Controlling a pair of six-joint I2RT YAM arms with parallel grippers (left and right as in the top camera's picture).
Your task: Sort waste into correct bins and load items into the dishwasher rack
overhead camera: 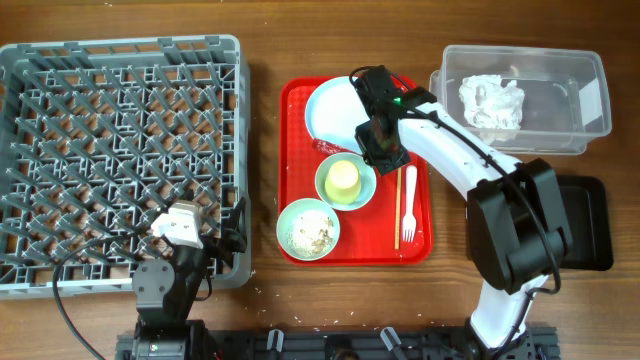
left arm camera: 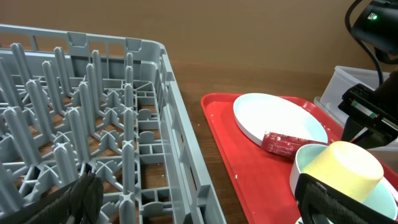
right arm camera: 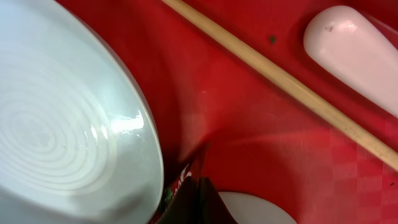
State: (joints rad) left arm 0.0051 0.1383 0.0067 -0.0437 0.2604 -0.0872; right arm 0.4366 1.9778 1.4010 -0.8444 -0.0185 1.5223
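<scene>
on the counter's left side sits the grey dishwasher rack [overhead camera: 120, 150], its pegs bare, and the left tool [left arm camera: 199, 202] hovers over its near right corner with its fingers [left arm camera: 78, 199] spread wide apart, holding nothing. beside the rack lies the red serving tray [overhead camera: 420, 235], which carries the white plate [overhead camera: 330, 105] at its far end, 2 teal bowls, a white fork [overhead camera: 409, 212] and a thin wooden stick [overhead camera: 400, 190] along its right side. 1 bowl [overhead camera: 325, 185] holds the small yellow cup [overhead camera: 345, 176] turned upside down; the other bowl [overhead camera: 290, 215], nearer the front, holds pale rice-like scraps [overhead camera: 310, 232]. the small red wrapper [left arm camera: 283, 143] lies on the tray, touching the plate's near edge. the right tool [overhead camera: 378, 152] reaches down between plate and cup bowl with its jaws together, tips right at the wrapper's end; whether they pinch it is not clear. at far right the clear tub [overhead camera: 590, 70] contains the crumpled white napkin [overhead camera: 490, 102], and the black tray [overhead camera: 590, 225] lies in front of it, partly hidden by the right arm.
</scene>
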